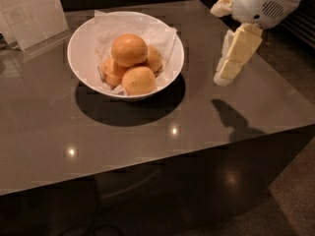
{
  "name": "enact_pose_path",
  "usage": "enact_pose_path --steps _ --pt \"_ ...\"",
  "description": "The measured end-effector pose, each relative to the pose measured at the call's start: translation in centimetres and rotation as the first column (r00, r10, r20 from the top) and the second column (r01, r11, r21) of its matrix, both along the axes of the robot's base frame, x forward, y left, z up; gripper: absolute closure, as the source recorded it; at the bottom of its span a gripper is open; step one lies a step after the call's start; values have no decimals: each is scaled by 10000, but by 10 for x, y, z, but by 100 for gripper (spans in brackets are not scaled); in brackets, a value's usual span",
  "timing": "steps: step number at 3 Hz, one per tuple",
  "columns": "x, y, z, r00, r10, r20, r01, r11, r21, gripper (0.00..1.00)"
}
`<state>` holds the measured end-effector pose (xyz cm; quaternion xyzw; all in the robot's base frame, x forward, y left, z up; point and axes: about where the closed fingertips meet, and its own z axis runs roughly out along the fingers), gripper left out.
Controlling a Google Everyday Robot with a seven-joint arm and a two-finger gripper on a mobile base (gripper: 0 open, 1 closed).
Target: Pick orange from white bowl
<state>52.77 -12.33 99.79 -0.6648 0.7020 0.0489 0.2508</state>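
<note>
The white bowl (81, 43) stands on the grey table at the back left, lined with crumpled white paper. Several oranges are piled in it; the top orange (129, 49) sits highest and another orange (139, 80) lies at the front. My gripper (225, 76) hangs from the white arm head (263, 3) at the upper right. It points down above the table, to the right of the bowl and apart from it. It casts a shadow on the table near the right edge. It holds nothing that I can see.
A clear sign holder (32, 14) with a paper sheet stands at the back left, behind the bowl. The grey table (147, 146) ends at its front edge and at its right edge near the gripper's shadow. Dark floor lies beyond.
</note>
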Motion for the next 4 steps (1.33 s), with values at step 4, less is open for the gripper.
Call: enact_pose_path --steps 4 --pt "84 119 -45 9694 2250 -980 -2142 9706 1095 0"
